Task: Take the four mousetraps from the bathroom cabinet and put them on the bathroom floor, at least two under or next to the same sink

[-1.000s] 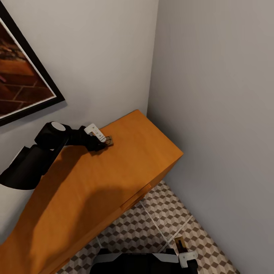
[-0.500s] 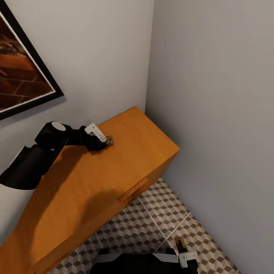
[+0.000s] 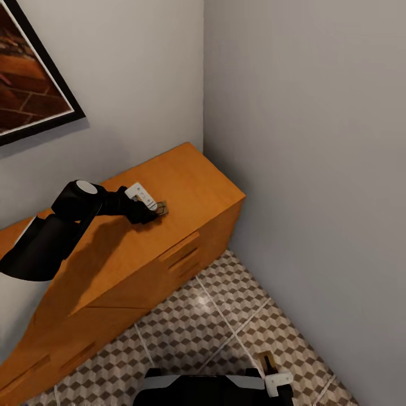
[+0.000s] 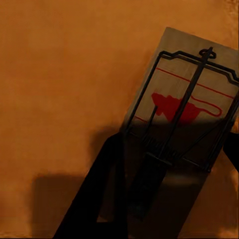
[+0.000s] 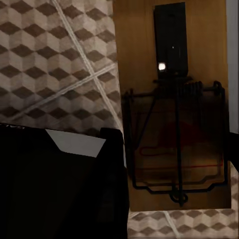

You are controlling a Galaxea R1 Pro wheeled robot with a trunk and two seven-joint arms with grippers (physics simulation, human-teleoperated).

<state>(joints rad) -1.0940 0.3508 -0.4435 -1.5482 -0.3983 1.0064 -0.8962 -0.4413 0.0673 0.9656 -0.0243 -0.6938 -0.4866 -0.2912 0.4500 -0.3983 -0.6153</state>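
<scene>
the left pincer (image 3: 159,211) was closed on a mousetrap (image 3: 162,208) just over the flat top of the cabinet (image 3: 186,180), and the right pincer (image 3: 269,369), well above the bathroom floor (image 3: 225,304), gripped a second trap (image 5: 177,149), so i judged the step to be carrying both off the chest, with the next move calling for lowering them onto the tiles beside the sink. each trap was a flat pale-brown wooden rectangle with dark wire bars and a red mark.
</scene>
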